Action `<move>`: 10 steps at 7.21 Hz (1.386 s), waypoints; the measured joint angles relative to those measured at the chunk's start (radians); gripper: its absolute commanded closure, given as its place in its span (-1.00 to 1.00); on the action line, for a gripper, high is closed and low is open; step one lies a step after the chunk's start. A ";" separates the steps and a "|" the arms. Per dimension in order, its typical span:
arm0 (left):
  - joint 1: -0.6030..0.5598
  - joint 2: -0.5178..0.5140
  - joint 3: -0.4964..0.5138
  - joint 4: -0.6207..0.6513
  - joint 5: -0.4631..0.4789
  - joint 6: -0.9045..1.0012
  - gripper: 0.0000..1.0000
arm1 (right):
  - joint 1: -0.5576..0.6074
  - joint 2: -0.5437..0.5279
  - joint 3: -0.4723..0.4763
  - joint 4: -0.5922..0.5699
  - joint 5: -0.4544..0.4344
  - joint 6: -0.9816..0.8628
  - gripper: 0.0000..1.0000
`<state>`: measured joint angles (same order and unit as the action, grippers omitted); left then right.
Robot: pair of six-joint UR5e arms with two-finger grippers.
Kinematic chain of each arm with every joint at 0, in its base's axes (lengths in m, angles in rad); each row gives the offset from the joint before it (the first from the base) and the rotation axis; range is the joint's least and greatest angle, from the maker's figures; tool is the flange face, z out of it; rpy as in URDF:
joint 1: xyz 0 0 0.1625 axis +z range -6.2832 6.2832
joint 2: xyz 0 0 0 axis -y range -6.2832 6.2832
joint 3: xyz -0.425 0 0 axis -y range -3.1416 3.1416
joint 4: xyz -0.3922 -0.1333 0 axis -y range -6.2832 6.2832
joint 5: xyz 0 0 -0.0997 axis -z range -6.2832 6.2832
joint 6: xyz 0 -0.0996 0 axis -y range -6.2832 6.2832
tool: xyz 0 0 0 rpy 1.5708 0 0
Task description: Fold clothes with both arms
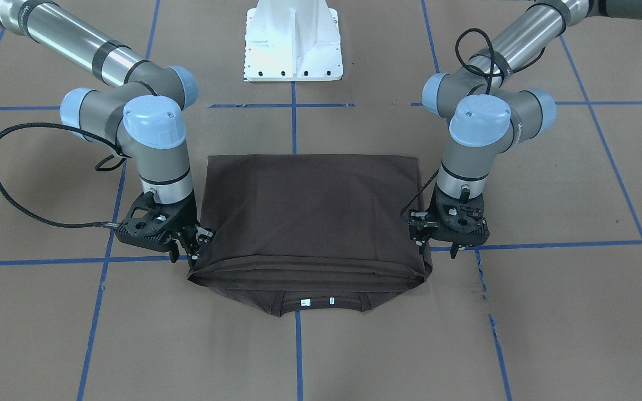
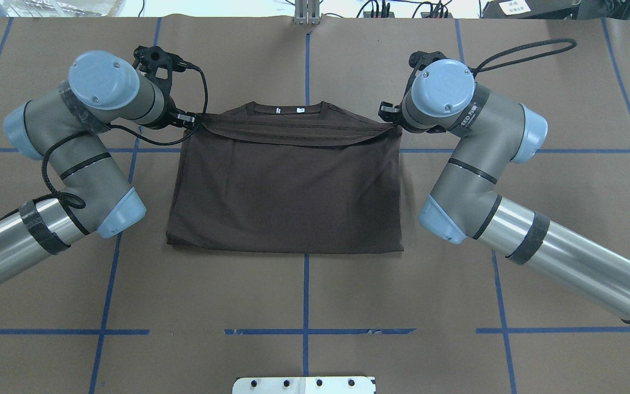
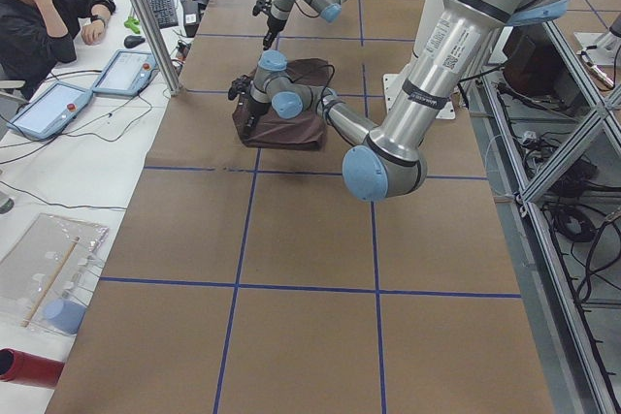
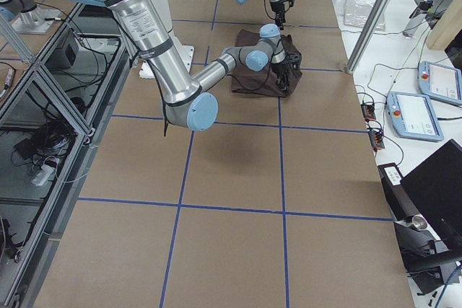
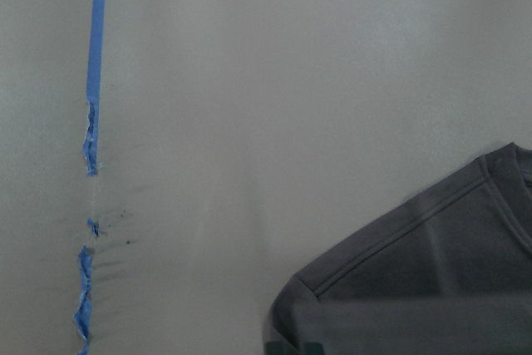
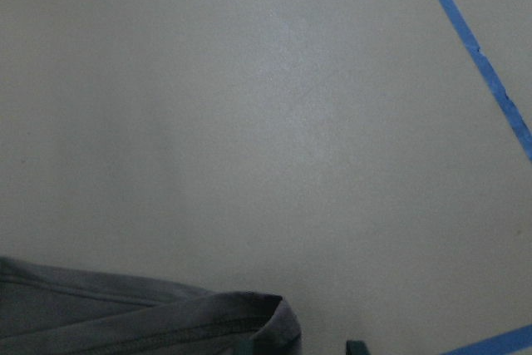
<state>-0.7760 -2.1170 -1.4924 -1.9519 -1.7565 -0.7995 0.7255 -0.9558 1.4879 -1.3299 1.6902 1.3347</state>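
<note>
As the left arm and right arm open their jaws at its hem, one brown T-shirt shows two tags.

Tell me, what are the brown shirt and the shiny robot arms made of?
The T-shirt looks like soft, matte knit cloth, probably cotton: it folds, sags and shows stitched seams. The left arm and right arm look like brushed metal tubes, since they gleam, with smooth light blue caps, likely plastic.
</note>
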 measured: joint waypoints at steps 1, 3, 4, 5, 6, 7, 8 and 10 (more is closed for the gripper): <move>-0.003 0.021 -0.023 -0.029 -0.003 0.010 -1.00 | 0.031 -0.007 0.017 0.001 0.056 -0.045 -1.00; 0.001 0.124 -0.138 -0.077 -0.035 -0.021 -0.88 | 0.064 -0.022 0.044 0.001 0.101 -0.105 -1.00; 0.010 0.191 -0.212 -0.087 -0.066 -0.082 -0.49 | 0.069 -0.025 0.049 0.001 0.105 -0.113 -1.00; 0.032 0.258 -0.272 -0.111 -0.079 -0.160 -0.19 | 0.072 -0.025 0.051 0.001 0.107 -0.115 -1.00; 0.072 0.316 -0.304 -0.165 -0.076 -0.260 -0.14 | 0.073 -0.026 0.052 0.001 0.108 -0.116 -1.00; 0.123 0.354 -0.313 -0.220 -0.054 -0.357 -0.13 | 0.073 -0.026 0.052 0.001 0.108 -0.117 -1.00; 0.176 0.371 -0.314 -0.252 -0.019 -0.436 -0.13 | 0.074 -0.026 0.052 0.001 0.109 -0.117 -1.00; 0.240 0.380 -0.314 -0.271 0.021 -0.511 -0.14 | 0.074 -0.027 0.052 0.001 0.108 -0.117 -1.00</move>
<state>-0.5358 -1.7374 -1.8063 -2.2225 -1.7355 -1.3103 0.7991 -0.9827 1.5401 -1.3284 1.7980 1.2180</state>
